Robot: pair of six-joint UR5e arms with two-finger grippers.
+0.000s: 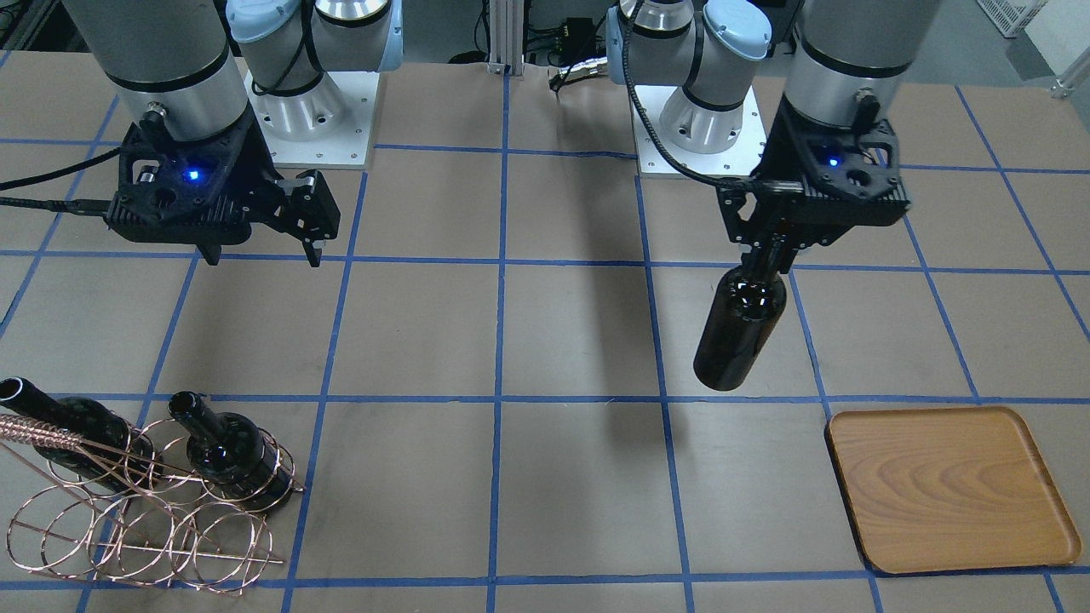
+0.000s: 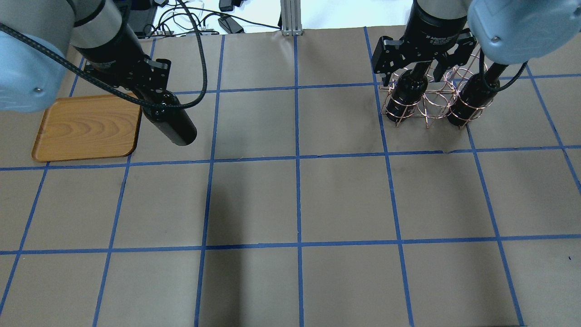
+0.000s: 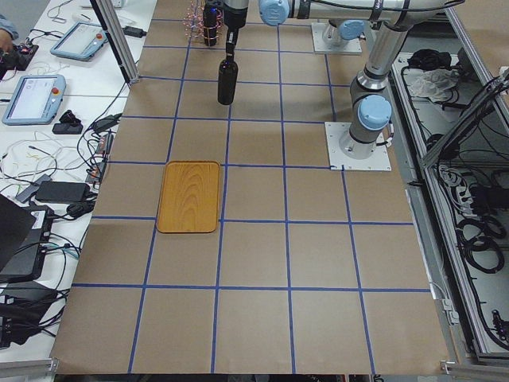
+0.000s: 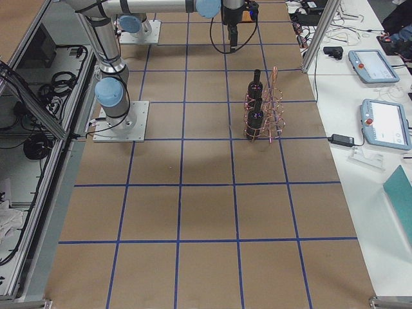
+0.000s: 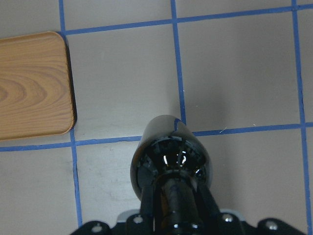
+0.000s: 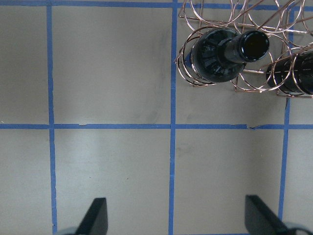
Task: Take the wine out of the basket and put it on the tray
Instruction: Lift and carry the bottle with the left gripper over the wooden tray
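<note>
Overhead exterior view places the glossy, near-black glass wine bottle directly below the left hand. The bottle hangs base-down and appears clear of the brown paper-covered desk. The left hand is clamped on the slim neck. The left wrist-mounted view shows its jaws on either side of the neck, with the bottle's shoulder beneath them.

Handling assessment:
- The bottle is rigid glass and probably heavy for its size.
- It is smooth enough to slip and will break if dropped or knocked.
- The neck, just under the lipped mouth, is the correct place to hold it, because the lip acts as a stop against sliding.
- Held this high, the body can swing, so travel should be slow.
- Set-down should be base-first and gentle.

The flat, light-brown wooden tray, squarish with rounded corners and a low rim, lies on the desk. It sits just to the left of the left hand and slightly forward of it, away from the robot's base. The bottle is beside the tray, not yet over it.

The copper-coloured wire basket of round loops stands well apart on the far right of the left hand. It holds two more dark glass bottles, neck-up. The right hand hovers near the basket with its jaws spread wide and nothing between them.
</note>
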